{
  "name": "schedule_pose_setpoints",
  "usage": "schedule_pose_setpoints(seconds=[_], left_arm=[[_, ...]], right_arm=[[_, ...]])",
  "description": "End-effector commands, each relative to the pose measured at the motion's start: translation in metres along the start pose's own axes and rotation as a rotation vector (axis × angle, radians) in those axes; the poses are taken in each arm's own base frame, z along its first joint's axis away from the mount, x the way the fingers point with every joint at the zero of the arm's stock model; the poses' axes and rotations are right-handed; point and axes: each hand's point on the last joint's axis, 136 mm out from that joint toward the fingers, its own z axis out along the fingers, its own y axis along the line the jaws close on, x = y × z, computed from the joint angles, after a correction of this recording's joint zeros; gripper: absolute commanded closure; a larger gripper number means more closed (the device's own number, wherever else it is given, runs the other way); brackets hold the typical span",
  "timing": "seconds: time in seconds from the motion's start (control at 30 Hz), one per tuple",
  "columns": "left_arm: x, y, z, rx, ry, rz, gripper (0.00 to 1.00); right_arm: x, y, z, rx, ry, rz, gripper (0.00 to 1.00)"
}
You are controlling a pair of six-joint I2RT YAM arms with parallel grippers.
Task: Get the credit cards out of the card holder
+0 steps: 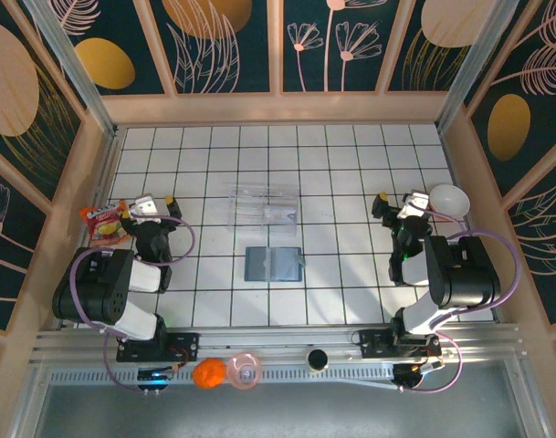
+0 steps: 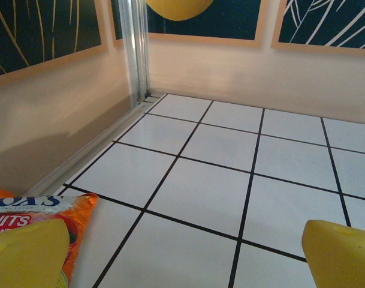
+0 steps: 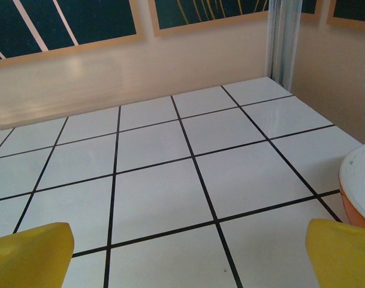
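The card holder [image 1: 273, 264] is a teal-blue wallet lying flat on the white tiles at the table's middle, with a pale strip down its centre. The credit cards are hidden; I see none lying apart from it. My left gripper [image 1: 147, 200] rests at the left, well away from the holder, open over bare tile [image 2: 188, 252], its yellow fingertips [image 2: 26, 255] wide apart. My right gripper [image 1: 407, 195] rests at the right, also open over bare tile [image 3: 188, 252], with nothing between its fingers [image 3: 341, 252].
A clear plastic tray [image 1: 262, 205] stands just behind the holder, with a pale patch inside. An orange snack bag [image 1: 104, 222] [image 2: 44, 210] lies beside the left gripper. A white bowl [image 1: 448, 201] [image 3: 359, 183] sits by the right gripper. Walls enclose the table.
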Motion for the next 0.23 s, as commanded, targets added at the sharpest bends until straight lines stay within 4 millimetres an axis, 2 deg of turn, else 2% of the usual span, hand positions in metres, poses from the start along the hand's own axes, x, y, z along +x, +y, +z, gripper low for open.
schedule_pose_setpoints(seconds=[0.0, 0.2], left_arm=[[-0.0155, -0.0031, 0.0044, 0.011, -0.051, -0.027, 0.01], [-0.0162, -0.0029, 0.0037, 0.012, -0.054, -0.028, 0.01]], right_arm=[[-0.0101, 0.0036, -0.0013, -0.017, -0.046, -0.005, 0.01], [-0.0103, 0.0034, -0.0014, -0.016, -0.046, -0.004, 0.01]])
